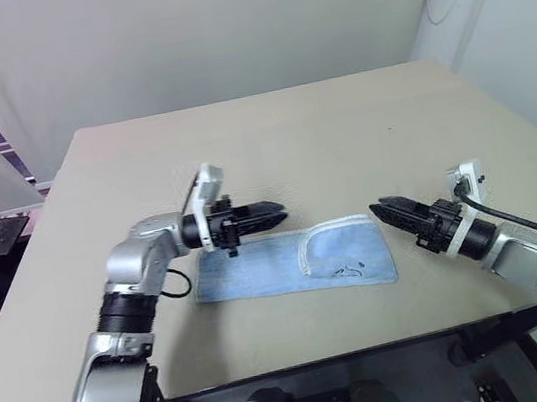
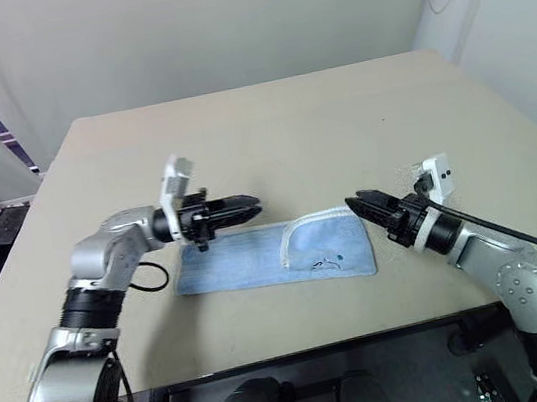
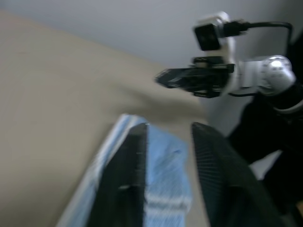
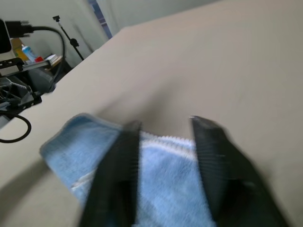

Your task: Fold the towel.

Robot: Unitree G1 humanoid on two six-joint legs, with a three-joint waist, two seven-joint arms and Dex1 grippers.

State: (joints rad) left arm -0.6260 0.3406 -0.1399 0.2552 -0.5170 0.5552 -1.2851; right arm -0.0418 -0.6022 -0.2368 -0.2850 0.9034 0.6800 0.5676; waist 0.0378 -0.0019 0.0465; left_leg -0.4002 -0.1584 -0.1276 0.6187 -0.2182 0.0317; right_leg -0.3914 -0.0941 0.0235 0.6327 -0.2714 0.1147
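While towel (image 1: 293,263) lies flat on counter (image 1: 339,130), right end folded over, left gripper (image 1: 276,215) and right gripper (image 1: 379,210) hover at either end, fingers slightly parted, empty.

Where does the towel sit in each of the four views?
Left eye view: towel, centre, between the grippers.
Right eye view: towel, centre.
Left wrist view: towel, behind that gripper's fingers.
Right wrist view: towel, behind that gripper's fingers.
Shared landmark: the tan table under it.

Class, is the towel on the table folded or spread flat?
Folded. The towel lies as a long strip, with its right end doubled back over itself, white edging curving across the top.
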